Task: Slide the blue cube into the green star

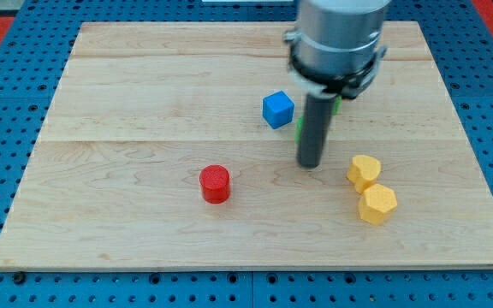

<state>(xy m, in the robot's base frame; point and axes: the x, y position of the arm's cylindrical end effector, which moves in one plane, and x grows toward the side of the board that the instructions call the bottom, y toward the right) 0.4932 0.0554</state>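
A: Blue cube (278,109) is sitting a little above the board's middle, nearer the top edge than the bottom, all of it showing.

B: And the green star (299,127)?

A: It is hiding behind the rod. Only thin green slivers are peeking out along the rod's sides, just to the right of the cube, so its shape is impossible to confirm. Whether cube and star are touching, I cannot tell.

B: Where is my tip (310,163) resting?

A: It is standing on the wooden board (127,94) below and to the right of the cube, apart from it. No pincer is showing, only the rod under a grey housing that is being cut off by the view's top.

B: Anything else?

A: A red cylinder (215,184) is lying toward the bottom edge, left of centre. Two yellow blocks (371,190) are touching each other toward the right edge.
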